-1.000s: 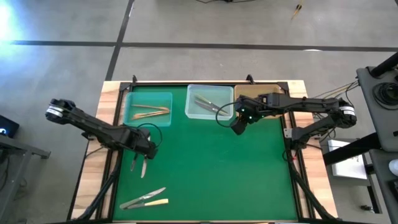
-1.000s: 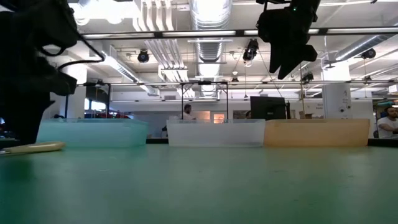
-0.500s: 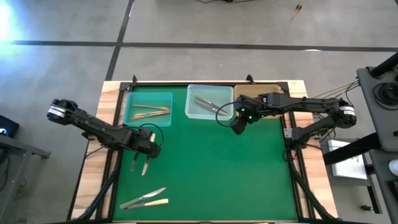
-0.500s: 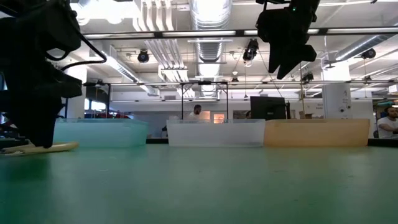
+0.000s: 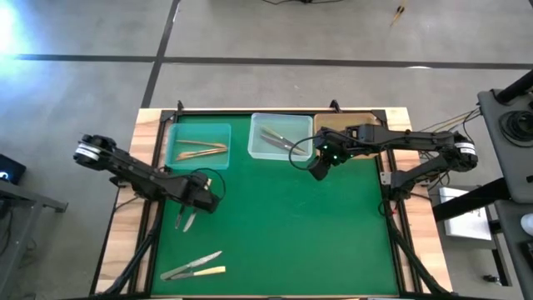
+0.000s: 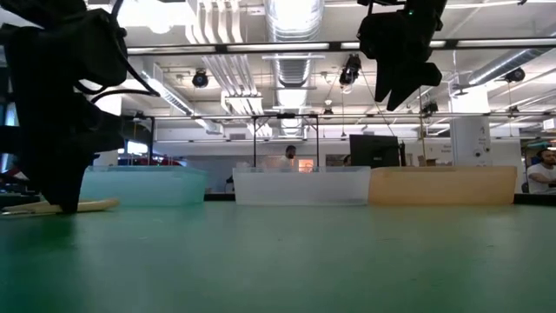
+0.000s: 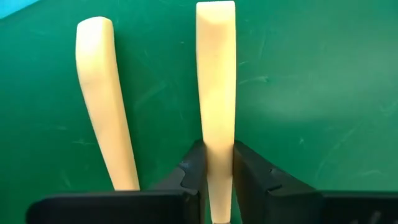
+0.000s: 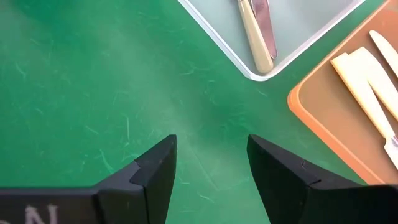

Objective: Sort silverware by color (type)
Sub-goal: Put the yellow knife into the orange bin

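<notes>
L gripper (image 7: pixel 216 180) sat low on the mat at the table's left side, jaws pinched onto a cream handle (image 7: pixel 216 81) partway along its length. Grip looked centred. A second cream handle (image 7: pixel 102 93) lay just beside it, apart from the fingers, untouched.

Handling, as a guess: pieces looked light, stiff, smooth, prob. plastic handles, so likely to slip or pivot in a narrow pinch. A hold nearer the middle of the whole piece would keep it from swinging; a flat-on-mat pickup risks scraping and nudging the neighbour.

R gripper (image 8: pixel 208 165) hung over bare mat near the clear tray (image 5: pixel 281 137) and the orange tray (image 8: pixel 339 118), jaws spread, holding nothing.

Rest of the silverware: bronze pieces (image 5: pixel 200 149) in the teal tray (image 5: pixel 200 147), some pieces in the clear tray, cream ones in the orange tray, plus a pair (image 5: pixel 193 267) on the mat at the near edge.

Hard to tell: the business ends of both cream pieces were cut off under the L gripper in the wrist view, so type unknown. High view: arm covered most of the pinched piece. Low view: L gripper was a dark mass.
</notes>
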Robot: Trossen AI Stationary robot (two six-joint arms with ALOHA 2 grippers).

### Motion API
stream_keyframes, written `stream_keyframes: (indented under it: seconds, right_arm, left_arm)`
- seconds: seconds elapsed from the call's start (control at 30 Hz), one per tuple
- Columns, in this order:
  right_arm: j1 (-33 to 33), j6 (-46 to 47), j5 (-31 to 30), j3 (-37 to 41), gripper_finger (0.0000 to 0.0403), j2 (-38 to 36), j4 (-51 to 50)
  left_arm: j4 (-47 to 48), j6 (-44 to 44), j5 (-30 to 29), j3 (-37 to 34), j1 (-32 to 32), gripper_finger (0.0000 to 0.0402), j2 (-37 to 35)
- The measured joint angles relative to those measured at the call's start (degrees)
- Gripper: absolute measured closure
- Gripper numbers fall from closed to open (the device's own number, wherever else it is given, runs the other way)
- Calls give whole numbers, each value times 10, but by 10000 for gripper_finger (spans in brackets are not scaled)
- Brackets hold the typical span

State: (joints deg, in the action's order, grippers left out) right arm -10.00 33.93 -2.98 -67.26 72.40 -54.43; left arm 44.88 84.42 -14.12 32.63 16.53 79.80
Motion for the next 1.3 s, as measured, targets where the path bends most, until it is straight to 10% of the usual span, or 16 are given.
stream_keyframes:
  seconds: [0.47, 0.83, 1.3]
  right_arm:
    - [0, 40, 4, 0, 216, 0, 11]
    - [21, -13, -1, 2, 216, -2, 346]
    - [27, -4, 0, 2, 216, 4, 595]
  left_arm:
    - [-23, -219, -65, 207, -2, 371, -13]
    - [-23, -413, -245, 439, -39, 371, -14]
    - [-154, -464, -304, 430, -53, 371, -14]
